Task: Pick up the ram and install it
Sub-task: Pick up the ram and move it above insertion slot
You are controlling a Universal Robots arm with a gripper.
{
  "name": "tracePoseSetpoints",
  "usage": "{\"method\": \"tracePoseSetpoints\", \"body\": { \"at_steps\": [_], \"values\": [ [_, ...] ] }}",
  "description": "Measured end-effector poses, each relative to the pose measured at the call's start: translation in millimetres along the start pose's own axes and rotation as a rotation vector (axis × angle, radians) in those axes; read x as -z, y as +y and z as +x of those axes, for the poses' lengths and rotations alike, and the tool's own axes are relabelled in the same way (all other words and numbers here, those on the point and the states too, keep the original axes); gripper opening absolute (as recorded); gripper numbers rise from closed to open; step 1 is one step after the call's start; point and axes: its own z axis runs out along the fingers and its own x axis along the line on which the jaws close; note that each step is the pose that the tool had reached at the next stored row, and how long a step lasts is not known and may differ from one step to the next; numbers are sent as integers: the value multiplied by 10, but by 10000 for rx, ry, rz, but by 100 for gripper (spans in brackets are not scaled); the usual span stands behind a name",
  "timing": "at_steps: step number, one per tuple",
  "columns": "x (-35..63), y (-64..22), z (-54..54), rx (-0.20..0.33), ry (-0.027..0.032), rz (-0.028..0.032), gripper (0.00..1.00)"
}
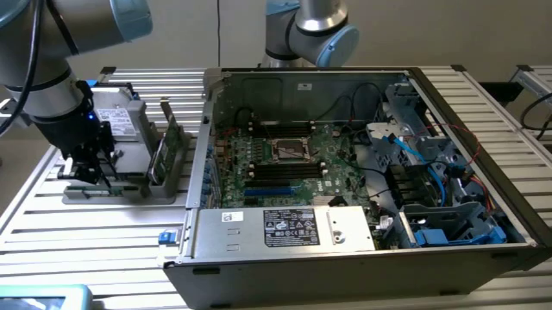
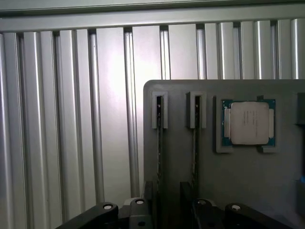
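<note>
our jaws hang released, the ram [image 2: 159, 143] just below them in its grey holder [image 2: 238, 191]; we should straddle its edge squarely.

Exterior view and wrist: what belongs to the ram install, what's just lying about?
Job: slim dark ram sticks on edge in the grey plastic tray; open black gripper above them; long black slots on the green motherboard.
Lying about: square silver processor chip in the tray; taller green cards standing upright; silver power-supply box; blue cables.
</note>
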Motion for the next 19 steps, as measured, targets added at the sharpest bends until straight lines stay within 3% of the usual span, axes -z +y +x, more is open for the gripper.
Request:
{"method": "tracePoseSetpoints", "body": {
  "at_steps": [19],
  "values": [
    [-161, -30, 50, 7, 2, -16, 36]
  ]
}}
